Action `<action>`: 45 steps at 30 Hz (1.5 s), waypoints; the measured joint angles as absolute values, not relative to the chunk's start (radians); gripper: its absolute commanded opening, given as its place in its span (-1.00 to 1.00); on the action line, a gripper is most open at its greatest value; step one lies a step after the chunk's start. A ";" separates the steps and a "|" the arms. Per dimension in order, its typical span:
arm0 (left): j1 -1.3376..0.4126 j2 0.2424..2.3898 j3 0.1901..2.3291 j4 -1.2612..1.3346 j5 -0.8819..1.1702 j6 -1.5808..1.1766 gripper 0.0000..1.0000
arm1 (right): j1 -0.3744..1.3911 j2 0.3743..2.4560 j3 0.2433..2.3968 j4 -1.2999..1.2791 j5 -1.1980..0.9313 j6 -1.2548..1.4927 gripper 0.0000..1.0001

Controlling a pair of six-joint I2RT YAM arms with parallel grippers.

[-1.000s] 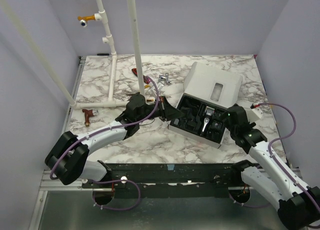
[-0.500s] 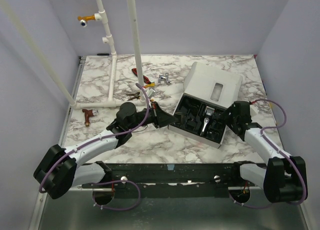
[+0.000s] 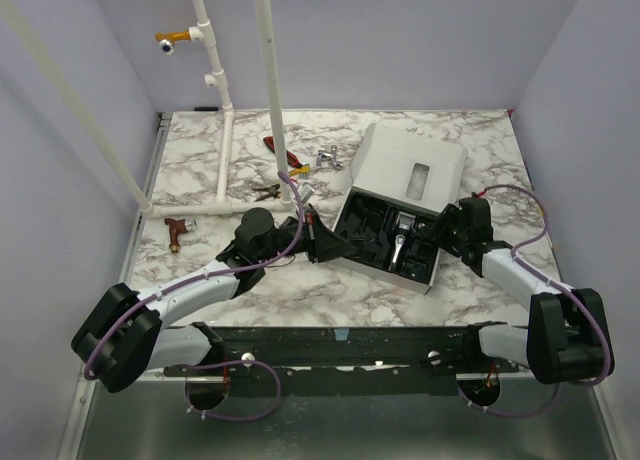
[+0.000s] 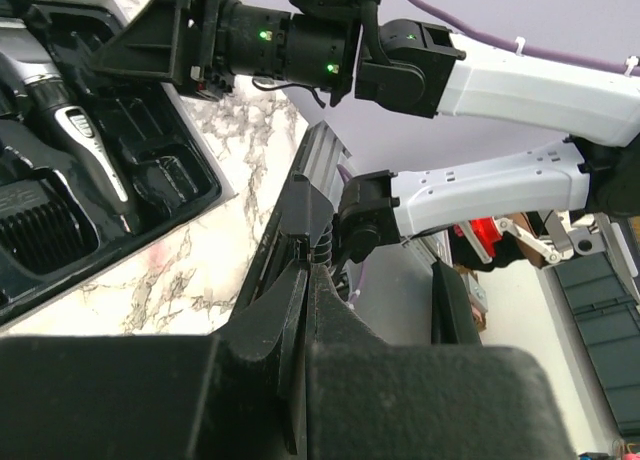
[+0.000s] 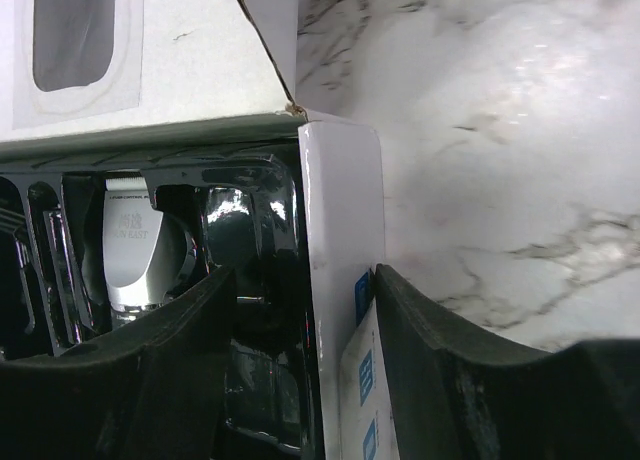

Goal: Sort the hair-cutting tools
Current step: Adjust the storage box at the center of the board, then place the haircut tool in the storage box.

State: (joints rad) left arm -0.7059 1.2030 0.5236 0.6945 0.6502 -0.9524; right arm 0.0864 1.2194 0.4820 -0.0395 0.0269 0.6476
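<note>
A white box [image 3: 410, 170] with its lid open holds a black tray [image 3: 385, 230] of hair-cutting tools. A slim black clipper with a silver end [image 3: 400, 242] lies in the tray, among black guards. In the left wrist view I see the clipper [image 4: 75, 145] and a comb guard [image 4: 40, 235]. My left gripper [image 3: 335, 246] is shut and empty, its tip [image 4: 308, 265] at the box's left near corner. My right gripper [image 3: 452, 230] straddles the box's right wall [image 5: 340, 240]: one finger inside the tray, one outside, still part open. A silver clipper head [image 5: 135, 255] shows there.
White pipes [image 3: 270, 80] stand at the back left. Red- and yellow-handled tools [image 3: 285, 158] and a silver piece [image 3: 328, 160] lie behind the box. A reddish-brown T-shaped piece [image 3: 176, 228] lies at the left. The table's front rail [image 3: 340, 340] is near.
The box has slid and turned to the left with my right gripper on its wall. My left gripper has moved a little toward the front, up to the box's corner.
</note>
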 measured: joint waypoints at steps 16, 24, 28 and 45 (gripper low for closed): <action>-0.706 1.376 0.585 0.707 0.709 -0.994 -1.00 | 0.203 1.104 0.551 -0.179 0.094 0.655 0.60; -0.706 1.583 0.794 0.702 0.765 -1.050 -1.00 | 0.203 0.817 0.582 -0.309 0.155 0.759 0.58; -0.702 1.696 0.934 0.632 0.783 -1.052 -1.00 | 0.203 0.760 0.582 -0.368 0.138 0.796 0.58; -0.728 2.008 1.265 0.395 0.758 -1.016 -1.00 | 0.203 0.602 0.564 -0.469 0.132 0.846 0.58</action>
State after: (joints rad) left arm -0.7284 2.0075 1.2652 0.3946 0.7582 -1.0164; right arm 0.2028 0.6018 0.5636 -0.4690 0.1322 0.8455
